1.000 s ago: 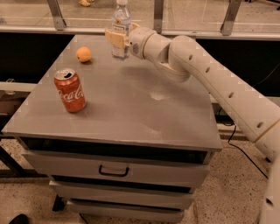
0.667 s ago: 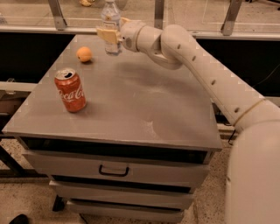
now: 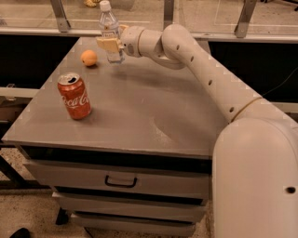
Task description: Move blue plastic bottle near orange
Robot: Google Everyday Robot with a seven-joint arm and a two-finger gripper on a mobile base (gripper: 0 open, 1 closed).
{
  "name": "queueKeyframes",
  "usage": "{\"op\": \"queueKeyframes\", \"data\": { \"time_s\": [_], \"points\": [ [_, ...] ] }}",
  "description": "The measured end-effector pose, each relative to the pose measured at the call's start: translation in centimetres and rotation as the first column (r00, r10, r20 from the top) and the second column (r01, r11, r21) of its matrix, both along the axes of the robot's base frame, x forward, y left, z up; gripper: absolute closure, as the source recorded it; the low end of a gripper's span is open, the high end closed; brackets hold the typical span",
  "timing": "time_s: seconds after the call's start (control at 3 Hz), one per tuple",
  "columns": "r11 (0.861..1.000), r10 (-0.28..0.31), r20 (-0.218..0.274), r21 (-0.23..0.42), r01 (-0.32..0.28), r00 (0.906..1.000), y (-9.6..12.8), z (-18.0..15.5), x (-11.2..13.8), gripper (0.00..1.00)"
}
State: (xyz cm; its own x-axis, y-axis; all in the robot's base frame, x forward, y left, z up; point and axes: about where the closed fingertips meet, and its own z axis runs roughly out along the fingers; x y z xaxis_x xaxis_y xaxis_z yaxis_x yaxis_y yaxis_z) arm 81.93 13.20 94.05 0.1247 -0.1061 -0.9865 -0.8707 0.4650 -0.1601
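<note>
Gripper (image 3: 113,45) sat at the far edge of the grey cabinet top (image 3: 139,107), about 11 o'clock from the top's centre, clenched around the blue plastic bottle (image 3: 108,24). One tan finger pad (image 3: 106,44) showed across the bottle's near side, covering most of the label. The opposite finger was hidden behind the bottle. Bottle was upright, white cap (image 3: 105,5) nearly at the upper frame edge. Its base lay low over the surface; contact with the top could not be confirmed.

Orange (image 3: 89,58) rested on the top at 8 o'clock from the bottle, just beside it and not touching. Red Coca-Cola can (image 3: 74,96) stood upright at 7 o'clock from the orange, well apart and nearer the front edge.

White arm (image 3: 209,79) reached in from 4 o'clock. Its large lower housing (image 3: 256,181) was cut off by the right and bottom edges. Drawer handle (image 3: 120,181) was visible on the cabinet front. The lowest drawers were partly cut off.
</note>
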Motion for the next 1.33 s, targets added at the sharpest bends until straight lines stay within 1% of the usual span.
{"op": "queueKeyframes", "data": {
  "time_s": [0.67, 1.0, 1.33],
  "points": [
    [1.0, 0.025, -0.064, 0.021, -0.024, 0.9976, 2.3, -2.3, 0.1, 1.0],
    [0.999, 0.029, -0.064, 0.021, -0.028, 0.9975, 2.6, -2.3, 0.1, 0.85],
    [0.999, 0.034, -0.065, 0.021, -0.032, 0.9973, 2.9, -2.4, 0.0, 0.61]
  ]
}}
